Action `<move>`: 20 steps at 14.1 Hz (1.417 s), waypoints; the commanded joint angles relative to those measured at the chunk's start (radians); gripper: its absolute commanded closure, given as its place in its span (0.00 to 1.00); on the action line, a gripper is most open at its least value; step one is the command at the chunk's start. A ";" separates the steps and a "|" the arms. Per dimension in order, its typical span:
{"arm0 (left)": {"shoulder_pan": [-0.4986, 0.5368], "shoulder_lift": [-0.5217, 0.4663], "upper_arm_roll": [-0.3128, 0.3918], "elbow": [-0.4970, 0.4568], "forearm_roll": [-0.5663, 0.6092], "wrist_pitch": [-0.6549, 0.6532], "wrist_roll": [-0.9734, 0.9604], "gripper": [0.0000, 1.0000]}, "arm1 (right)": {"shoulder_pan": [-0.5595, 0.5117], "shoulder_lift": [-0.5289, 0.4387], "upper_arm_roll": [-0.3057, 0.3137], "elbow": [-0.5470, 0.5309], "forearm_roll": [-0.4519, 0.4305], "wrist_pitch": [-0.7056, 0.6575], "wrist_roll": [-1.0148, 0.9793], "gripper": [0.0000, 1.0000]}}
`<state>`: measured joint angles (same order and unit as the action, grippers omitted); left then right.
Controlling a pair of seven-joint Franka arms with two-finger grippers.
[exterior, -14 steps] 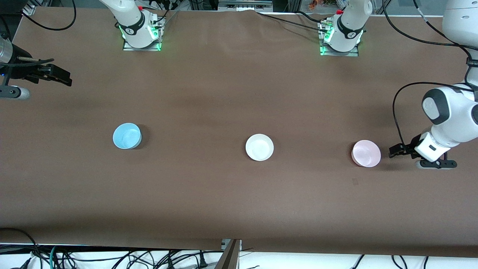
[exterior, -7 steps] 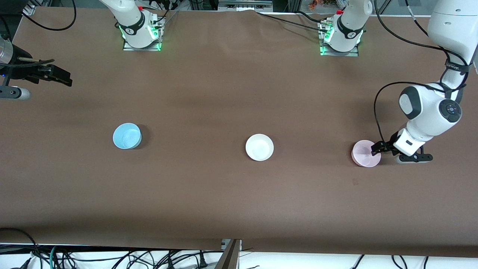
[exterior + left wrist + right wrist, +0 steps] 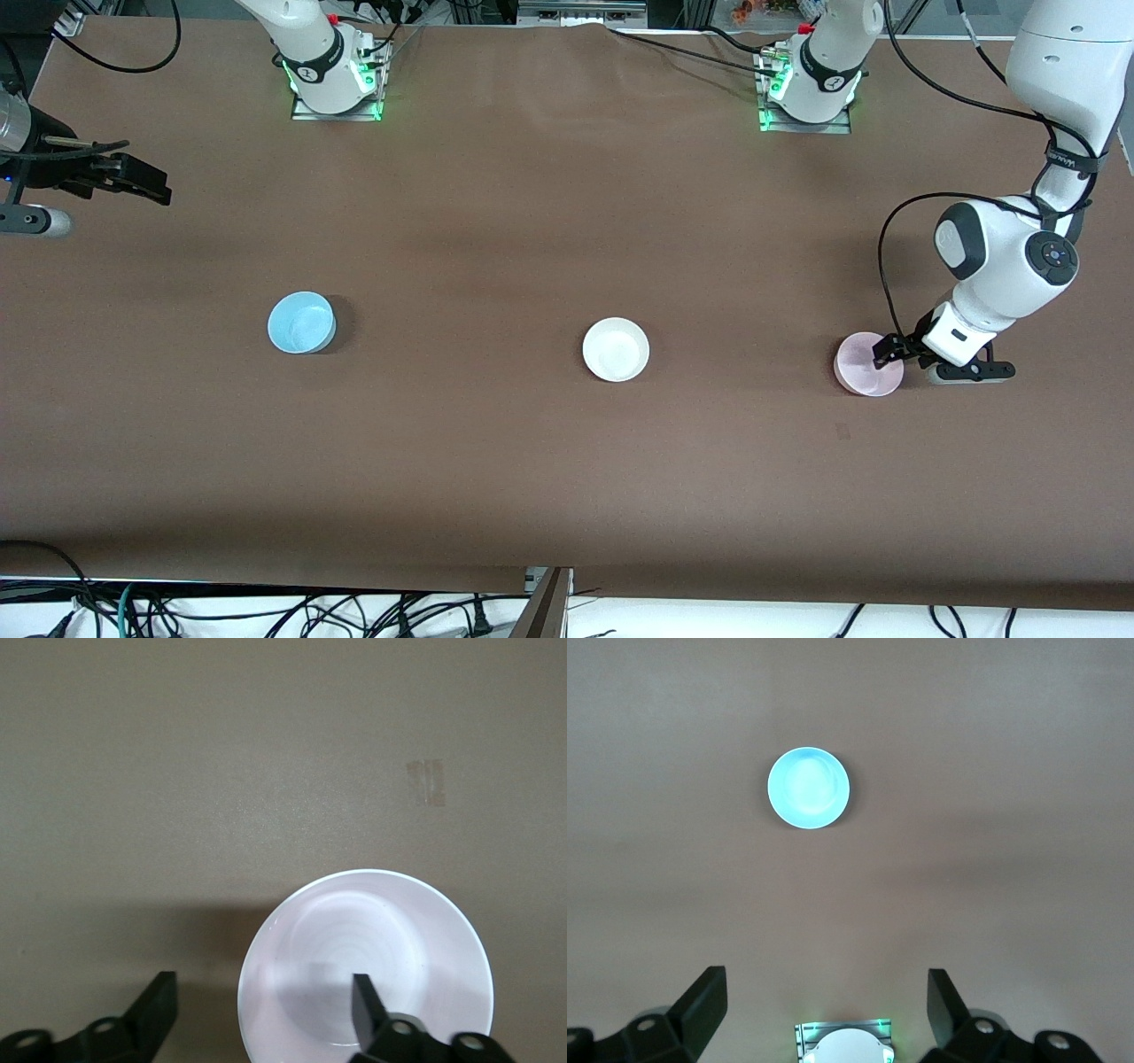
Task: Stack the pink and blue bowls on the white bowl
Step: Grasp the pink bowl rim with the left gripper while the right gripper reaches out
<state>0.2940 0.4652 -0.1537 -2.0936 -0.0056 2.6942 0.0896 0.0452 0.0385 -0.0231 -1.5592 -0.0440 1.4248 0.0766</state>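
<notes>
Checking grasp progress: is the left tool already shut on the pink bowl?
No: the left tool is open, one finger inside the pink bowl, one outside its rim.

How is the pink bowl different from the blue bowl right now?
The pink bowl is pale pink; the blue bowl is light sky blue. The pink bowl sits toward the left arm's end of the table, the blue bowl toward the right arm's end. The open left gripper straddles the pink bowl's rim, while the open right gripper waits away from the blue bowl. Both are small, round, upright and empty.
</notes>
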 commanded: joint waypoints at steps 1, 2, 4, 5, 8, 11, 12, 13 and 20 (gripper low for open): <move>-0.004 -0.008 0.005 -0.014 0.021 0.018 -0.018 0.24 | -0.011 0.008 0.005 0.022 0.013 -0.011 -0.004 0.00; -0.004 -0.004 0.006 -0.013 0.021 0.018 -0.018 0.29 | -0.011 0.008 0.005 0.022 0.013 -0.011 -0.004 0.00; -0.004 0.010 0.006 -0.008 0.021 0.018 -0.018 0.38 | -0.010 0.008 0.005 0.022 0.013 -0.011 -0.003 0.00; -0.004 0.010 0.006 -0.008 0.021 0.018 -0.016 0.43 | -0.011 0.008 0.005 0.022 0.013 -0.011 -0.003 0.00; -0.004 0.010 0.006 -0.008 0.021 0.018 -0.010 0.58 | -0.011 0.008 0.005 0.022 0.013 -0.009 0.006 0.00; -0.004 0.009 0.006 -0.008 0.021 0.016 -0.007 0.75 | -0.018 0.014 0.003 0.019 0.010 -0.009 0.017 0.00; -0.004 0.007 0.006 -0.008 0.021 0.016 -0.007 0.80 | -0.018 0.024 0.005 0.019 0.009 -0.009 0.015 0.00; -0.004 0.007 0.006 -0.006 0.022 0.015 -0.007 0.82 | -0.018 0.040 0.003 0.019 0.007 -0.007 0.017 0.00; -0.010 0.000 0.005 -0.005 0.022 0.010 -0.005 1.00 | -0.018 0.119 0.005 0.018 0.003 0.045 0.014 0.00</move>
<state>0.2939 0.4720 -0.1553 -2.0955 -0.0055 2.6999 0.0895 0.0397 0.1262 -0.0268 -1.5592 -0.0442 1.4673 0.0803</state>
